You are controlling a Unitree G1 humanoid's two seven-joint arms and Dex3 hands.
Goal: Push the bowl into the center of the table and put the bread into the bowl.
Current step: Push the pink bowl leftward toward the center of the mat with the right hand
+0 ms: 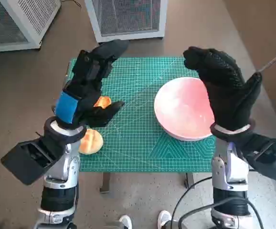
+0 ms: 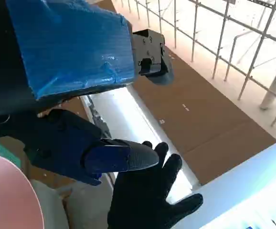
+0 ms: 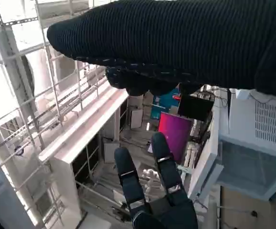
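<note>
1. The left hand [image 1: 88, 88] hangs raised above the green mat [image 1: 138, 143], fingers apart, holding nothing.
2. The right hand [image 1: 224, 90] is lifted over the right edge of the pink bowl [image 1: 183, 109], fingers spread and empty.
3. The bowl sits right of the mat's centre. Two pieces of bread lie at the left: one [image 1: 91, 141] near the front edge, another [image 1: 102, 101] partly hidden under the left hand.
4. Risks, as I judge them: a push landing high on the rim could tip the bowl, and a careless left-hand descent could knock the near bread off the edge.
</note>
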